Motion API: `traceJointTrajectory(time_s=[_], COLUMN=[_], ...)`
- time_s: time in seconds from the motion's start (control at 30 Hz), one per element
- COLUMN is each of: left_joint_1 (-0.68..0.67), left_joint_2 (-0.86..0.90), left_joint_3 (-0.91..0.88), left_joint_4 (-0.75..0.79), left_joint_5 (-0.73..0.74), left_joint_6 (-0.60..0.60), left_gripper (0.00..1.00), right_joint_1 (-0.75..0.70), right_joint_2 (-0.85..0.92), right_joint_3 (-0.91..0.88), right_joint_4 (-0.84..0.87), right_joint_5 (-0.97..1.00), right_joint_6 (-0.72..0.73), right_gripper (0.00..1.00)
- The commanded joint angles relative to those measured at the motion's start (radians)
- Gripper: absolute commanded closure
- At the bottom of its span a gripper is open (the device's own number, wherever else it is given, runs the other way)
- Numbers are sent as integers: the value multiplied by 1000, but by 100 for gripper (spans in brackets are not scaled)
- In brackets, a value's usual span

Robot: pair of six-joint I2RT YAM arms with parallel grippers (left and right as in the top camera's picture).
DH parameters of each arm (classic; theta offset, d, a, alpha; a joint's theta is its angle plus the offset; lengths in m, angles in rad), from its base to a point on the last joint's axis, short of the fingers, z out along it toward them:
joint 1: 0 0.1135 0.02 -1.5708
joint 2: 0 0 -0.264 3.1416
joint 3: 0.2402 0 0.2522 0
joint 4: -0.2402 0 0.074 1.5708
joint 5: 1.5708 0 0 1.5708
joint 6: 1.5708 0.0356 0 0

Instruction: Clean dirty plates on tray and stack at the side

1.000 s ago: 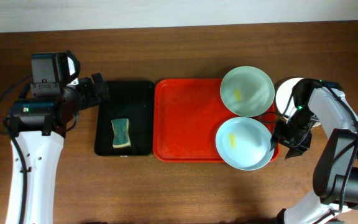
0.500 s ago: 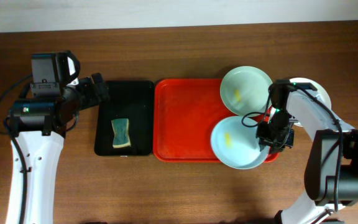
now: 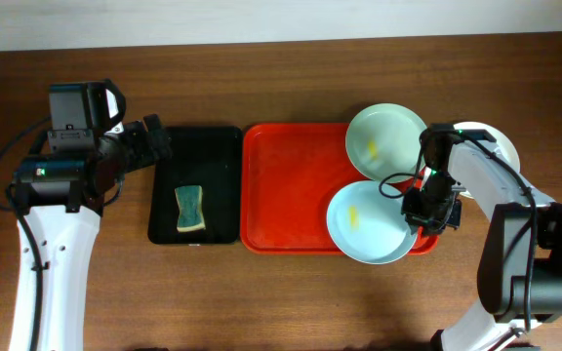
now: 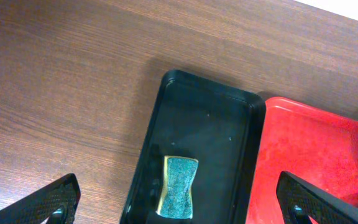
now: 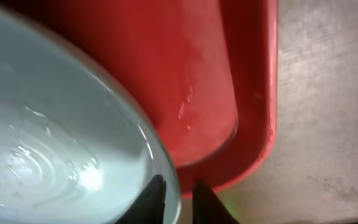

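Note:
On the red tray lie two pale blue-green dirty plates, each with a yellow smear: one at the back right and one at the front right, overhanging the tray's front rim. My right gripper is shut on the front plate's right rim. In the right wrist view its gripper has one finger inside this plate and one outside, above the tray's corner. A white plate lies on the table to the right, mostly hidden by my right arm. My left gripper is open and empty.
A black tray sits left of the red tray and holds a green and yellow sponge. In the left wrist view the sponge lies between my spread left fingers, well below them. Bare wooden table surrounds both trays.
My right gripper moved left from beside the tray onto the front plate's right rim and closed on it. That plate slid slightly left. The left arm stayed still.

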Motion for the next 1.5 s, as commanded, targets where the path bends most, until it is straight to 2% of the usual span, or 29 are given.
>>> traceJointTrajectory(time_s=[0.0, 0.03, 0.23, 0.4, 0.63, 0.83, 0.93, 1.1, 1.23, 1.47], left_joint_1=[3, 3, 3, 3, 3, 3, 3, 3, 3, 3], left_joint_2=[1, 1, 1, 1, 1, 1, 1, 1, 1, 1], left_joint_3=[-1, -1, -1, -1, -1, -1, -1, -1, -1, -1], left_joint_4=[2, 2, 2, 2, 2, 2, 2, 2, 2, 2], left_joint_5=[-2, -2, -2, -2, -2, -3, -3, -3, -3, -2], left_joint_6=[-10, -10, -10, -10, -10, -10, -10, -10, -10, -10], left_gripper=[1, 1, 1, 1, 1, 1, 1, 1, 1, 1], right_joint_1=[4, 3, 5, 43, 153, 250, 278, 290, 290, 290], right_joint_2=[-17, -17, -17, -17, -17, -17, -17, -17, -17, -17], right_joint_3=[-41, -54, -66, -66, -66, -66, -66, -56, -27, 57], right_joint_4=[38, 53, 64, 151, 323, 427, 432, 445, 435, 364], right_joint_5=[-3, -11, -206, -322, -326, -311, -247, -246, -246, -191], right_joint_6=[6, 6, 5, 38, 254, 279, 279, 248, 93, 71], right_gripper=[88, 96, 96, 96, 96, 96, 96, 96, 79, 43])
